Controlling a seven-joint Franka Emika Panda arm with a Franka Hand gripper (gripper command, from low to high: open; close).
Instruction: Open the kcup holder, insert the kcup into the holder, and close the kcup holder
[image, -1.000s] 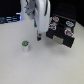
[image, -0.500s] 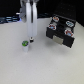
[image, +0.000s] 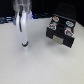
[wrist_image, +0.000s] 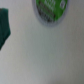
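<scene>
The white table (image: 45, 65) fills most of the exterior view, a pale, bare surface running to a dark edge at the back.

The arm (image: 22, 12) is the next biggest thing: it comes down from the top of the frame on the exterior view's left, its silvery lower part nearly vertical, tapering toward the tabletop. The wrist points straight down, so the tool faces the table.

The kcup holder (image: 61, 31) sits on the exterior view's right, well apart from the arm. It is a black boxy unit turned at an angle, with a dark sloping top that carries small red-and-white round spots (image: 54, 20) and a front face with a pale panel (too blurred to make out further). Whether its drawer is pulled out or pushed in cannot be told from this picture.

The gripper (image: 24, 45) hangs at the arm's lower end, just above or at the table surface. Its fingers blur into one pale shape, so how far apart they stand cannot be told.

The kcup (wrist_image: 51, 11) is smallest. In the wrist view it shows as a round white rim with a green top, lying on the white table directly below the camera, partly cut off by the frame edge. A dark green blurred shape (wrist_image: 5, 27) sits at another edge of that view; what it is cannot be told.
</scene>
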